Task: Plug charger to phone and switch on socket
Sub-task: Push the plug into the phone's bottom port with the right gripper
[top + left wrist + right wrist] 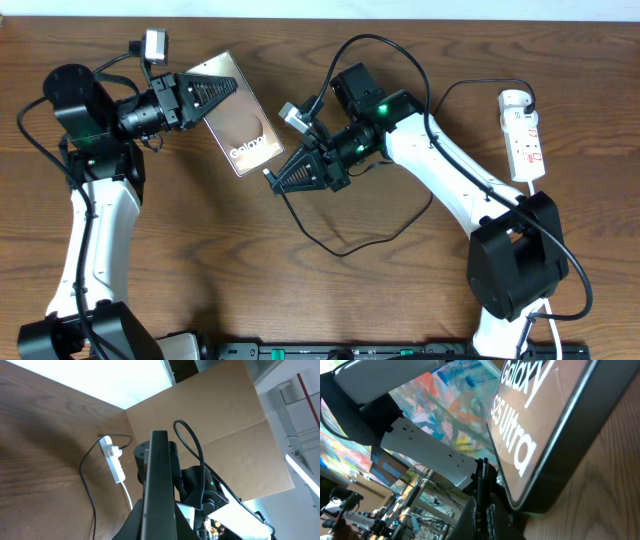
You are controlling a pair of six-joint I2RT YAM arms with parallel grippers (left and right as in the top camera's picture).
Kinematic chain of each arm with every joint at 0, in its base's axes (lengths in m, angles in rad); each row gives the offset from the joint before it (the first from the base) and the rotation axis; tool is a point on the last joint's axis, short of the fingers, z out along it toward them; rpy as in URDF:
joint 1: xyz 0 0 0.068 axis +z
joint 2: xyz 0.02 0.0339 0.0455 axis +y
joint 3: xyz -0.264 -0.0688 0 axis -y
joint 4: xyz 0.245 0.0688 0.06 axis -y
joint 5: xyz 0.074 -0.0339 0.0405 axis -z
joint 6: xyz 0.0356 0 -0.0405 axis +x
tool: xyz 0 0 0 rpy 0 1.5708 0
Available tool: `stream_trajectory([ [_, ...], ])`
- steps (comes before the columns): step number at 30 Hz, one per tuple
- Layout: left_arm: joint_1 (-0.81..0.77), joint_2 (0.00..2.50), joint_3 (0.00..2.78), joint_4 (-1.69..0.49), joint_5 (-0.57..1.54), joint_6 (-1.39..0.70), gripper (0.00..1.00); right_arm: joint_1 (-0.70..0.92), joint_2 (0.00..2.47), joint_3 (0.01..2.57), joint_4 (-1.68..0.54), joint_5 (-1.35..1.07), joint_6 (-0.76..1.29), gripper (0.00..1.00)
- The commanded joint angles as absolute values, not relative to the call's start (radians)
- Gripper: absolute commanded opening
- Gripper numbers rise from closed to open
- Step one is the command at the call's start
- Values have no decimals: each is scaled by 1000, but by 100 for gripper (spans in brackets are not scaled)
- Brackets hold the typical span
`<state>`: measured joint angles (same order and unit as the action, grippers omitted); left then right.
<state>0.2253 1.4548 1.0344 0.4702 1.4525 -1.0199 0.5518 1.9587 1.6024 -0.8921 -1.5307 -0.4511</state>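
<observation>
Wooden surface (200,260) spans the view; left hand (225,90) pinches the phone (250,125) at its upper end; right hand (275,180) pinches the charger (340,253) plug beside the phone's lower edge; socket (524,135) lies far right.

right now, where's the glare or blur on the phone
Overhead: the phone is sharp, with a soft sheen on its face. Left wrist: it is edge-on, close, dark and blurred; the top strip is blown out white. Right wrist: lettering is crisp, but the glass has a brownish sheen.
</observation>
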Motion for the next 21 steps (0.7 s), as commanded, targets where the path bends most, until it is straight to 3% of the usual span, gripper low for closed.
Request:
stream_trajectory([
  [1, 223, 1440, 1043, 481, 1462, -1013, 7, 551, 1955, 1616, -881, -1556, -441, 1],
  [21, 223, 1440, 1043, 515, 1481, -1014, 7, 548, 1955, 1616, -820, -1538, -335, 1],
])
